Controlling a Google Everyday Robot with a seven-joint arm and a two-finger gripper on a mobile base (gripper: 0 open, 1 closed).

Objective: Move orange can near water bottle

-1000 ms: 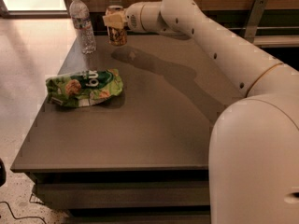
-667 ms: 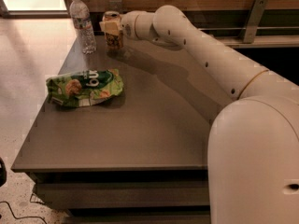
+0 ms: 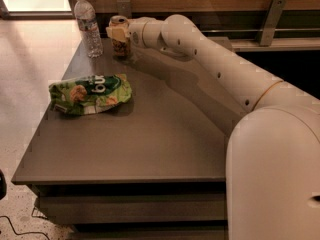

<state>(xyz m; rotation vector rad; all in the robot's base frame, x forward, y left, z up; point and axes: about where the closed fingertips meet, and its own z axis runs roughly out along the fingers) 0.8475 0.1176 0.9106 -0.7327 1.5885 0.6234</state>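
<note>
The orange can (image 3: 120,49) stands upright at the back left of the dark table (image 3: 165,139), its silver top showing above the fingers. My gripper (image 3: 118,33) reaches in from the right and is opening around the can at mid-height. The can's base is at or just above the table top; I cannot tell which. The water bottle (image 3: 88,26), clear with a white cap, stands upright just left of the can, a small gap apart.
A green snack bag (image 3: 90,93) lies flat on the left part of the table, in front of the bottle. A wooden wall with a metal bracket (image 3: 272,19) runs behind the table. The table's left edge drops to the pale floor (image 3: 25,59).
My gripper has carried the can to the left and a little down, closer to the water bottle. The bottle and the snack bag have not moved.
</note>
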